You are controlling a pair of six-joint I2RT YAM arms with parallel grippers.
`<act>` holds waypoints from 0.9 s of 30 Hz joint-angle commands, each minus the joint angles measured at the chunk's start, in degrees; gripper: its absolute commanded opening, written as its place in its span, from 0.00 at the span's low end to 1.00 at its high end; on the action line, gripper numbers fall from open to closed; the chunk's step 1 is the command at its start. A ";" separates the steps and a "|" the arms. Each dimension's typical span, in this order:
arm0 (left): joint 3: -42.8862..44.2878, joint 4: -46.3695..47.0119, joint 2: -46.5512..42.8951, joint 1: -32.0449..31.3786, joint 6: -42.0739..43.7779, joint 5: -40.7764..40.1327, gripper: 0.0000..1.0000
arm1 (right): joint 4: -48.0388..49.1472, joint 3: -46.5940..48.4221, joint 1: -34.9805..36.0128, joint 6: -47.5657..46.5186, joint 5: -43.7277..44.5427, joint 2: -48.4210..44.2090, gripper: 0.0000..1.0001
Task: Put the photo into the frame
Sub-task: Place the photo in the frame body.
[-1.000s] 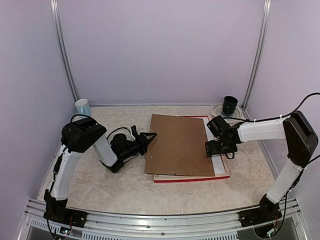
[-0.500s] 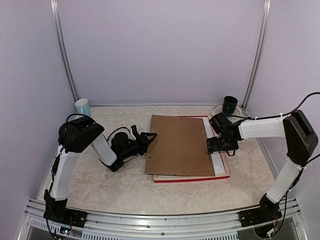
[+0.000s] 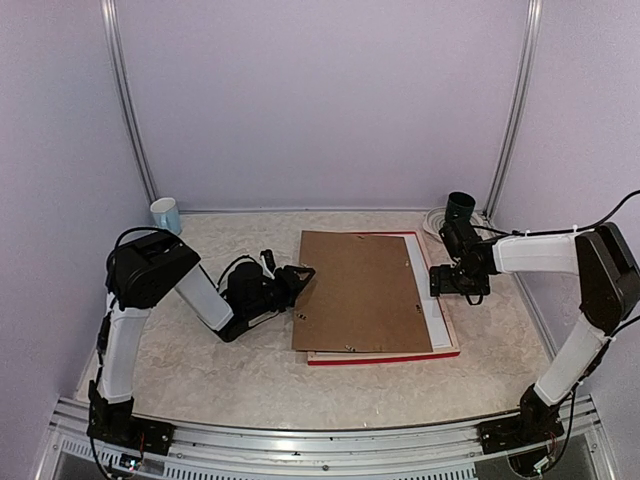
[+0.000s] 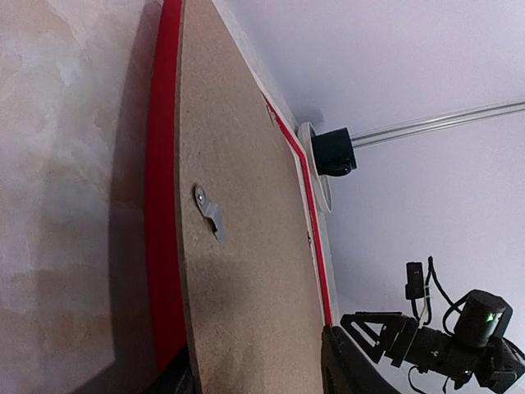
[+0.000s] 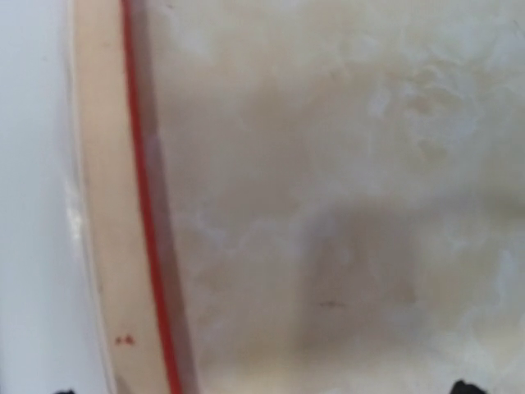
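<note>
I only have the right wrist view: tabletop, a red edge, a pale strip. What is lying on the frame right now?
Observer: A brown board lies on the red frame, shifted left, so the frame's right side is uncovered.
Operator: Where is the left gripper?
Observer: The left gripper is at the board's left edge, with a finger on either side of that edge. They do not pinch it.
Operator: Anything standing near my arm?
Observer: A dark cup stands on a white plate in the far right corner.
</note>
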 commanded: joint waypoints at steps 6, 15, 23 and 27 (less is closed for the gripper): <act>-0.87 -13.44 -0.66 -1.38 5.52 -4.82 0.39 | 2.88 -2.09 -3.00 0.38 -2.10 -1.37 0.99; 0.86 -14.35 -0.40 -1.47 6.65 -6.19 0.35 | 4.07 -1.56 -4.60 0.70 -3.00 0.51 0.99; 1.65 -14.04 -0.14 -1.54 6.64 -8.22 0.35 | 5.29 -0.81 -4.61 1.03 -4.00 3.80 0.99; 0.97 -13.70 -0.17 -1.62 6.44 -9.71 0.34 | 5.23 0.46 -4.56 0.99 -4.15 5.41 0.99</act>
